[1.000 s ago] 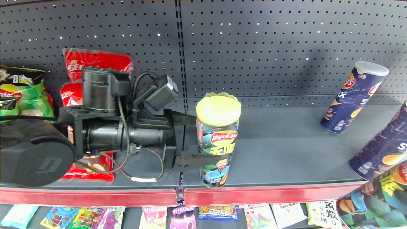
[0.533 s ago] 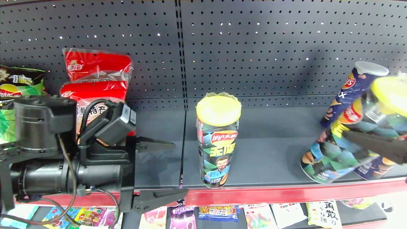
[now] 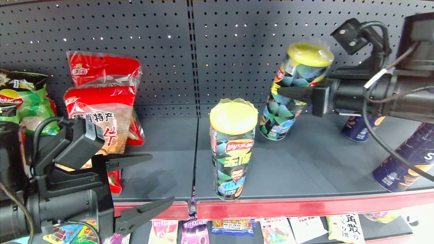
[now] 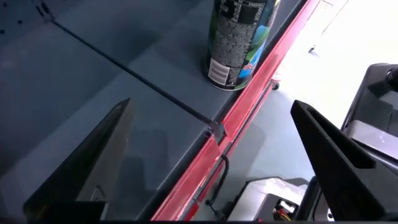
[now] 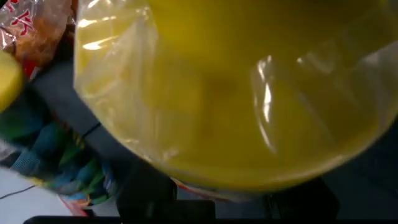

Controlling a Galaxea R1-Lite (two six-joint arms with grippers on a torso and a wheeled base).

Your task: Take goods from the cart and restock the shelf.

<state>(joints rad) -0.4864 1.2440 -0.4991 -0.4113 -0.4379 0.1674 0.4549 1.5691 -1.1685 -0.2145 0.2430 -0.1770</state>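
The shelf [image 3: 305, 169] is a dark grey deck with a glossy red front edge and a perforated back panel. A seam splits the deck into a left and a right half.

The left gripper [image 3: 162, 178] hangs before the red front edge of the left half, its two black fingers spread wide with nothing between them. In the left wrist view the left gripper [image 4: 211, 104] frames the seam and the red edge.

The right gripper [image 3: 298, 93] reaches in from the right side, clamped around the upper body of the held can [image 3: 281, 118]. This can sits at the back of the right half, tilted with its yellow lid toward the right. Whether its base touches the deck cannot be told. Its label is a teal, green and black patchwork. The right wrist view shows its yellow lid [image 5: 249, 87] under clear film.

The standing can [image 3: 232, 149] is upright at the front edge, just right of the seam. It has a yellow lid and a red-and-yellow logo above large yellow characters and a drawn figure.

Two dark blue cans lean at the right end, one at the front corner [image 3: 403, 166] and one farther back [image 3: 356, 130].

Red bags [image 3: 101, 101] with white characters stand at the back of the left half, with a green bag [image 3: 20, 98] at the left end.

Small sachets [image 3: 278, 228] lie on the level below.
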